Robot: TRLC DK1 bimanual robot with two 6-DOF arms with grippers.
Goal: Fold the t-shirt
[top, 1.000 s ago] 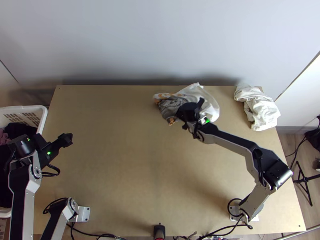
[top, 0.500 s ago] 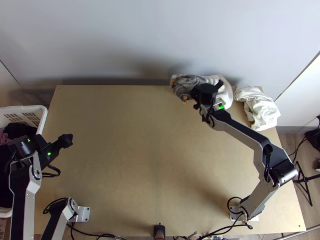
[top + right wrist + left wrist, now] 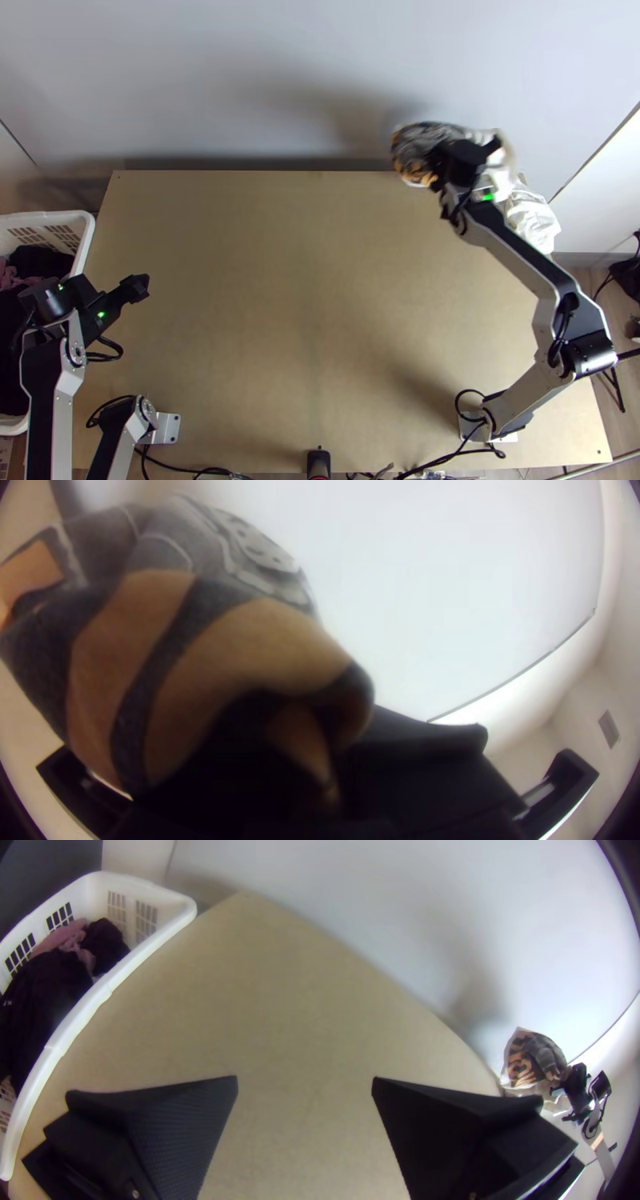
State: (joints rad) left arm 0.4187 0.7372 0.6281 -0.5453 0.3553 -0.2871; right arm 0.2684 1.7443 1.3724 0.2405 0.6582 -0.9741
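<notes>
At the table's far right, the right gripper (image 3: 460, 164) is up with the bunched t-shirt (image 3: 414, 148), whose printed part is grey and orange and whose rest is white. In the right wrist view the right gripper (image 3: 327, 773) is shut on the t-shirt (image 3: 253, 640), and its printed folds bulge over the fingers. Above the table's left side the left gripper (image 3: 138, 288) hangs beside the basket. Its fingers stand wide apart in the left wrist view, where the left gripper (image 3: 305, 1083) has bare table between them. The t-shirt (image 3: 533, 1057) is far off there.
A white basket (image 3: 80, 232) with dark and pink clothes stands at the table's left edge. Another white cloth (image 3: 534, 220) lies bunched at the far right corner, partly behind the right arm. Bare wood (image 3: 280, 304) spans the middle of the table.
The right gripper has carried the t-shirt rightward and farther back, from the far middle to the far right, where it now overlaps the white cloth. The left arm has barely shifted.
</notes>
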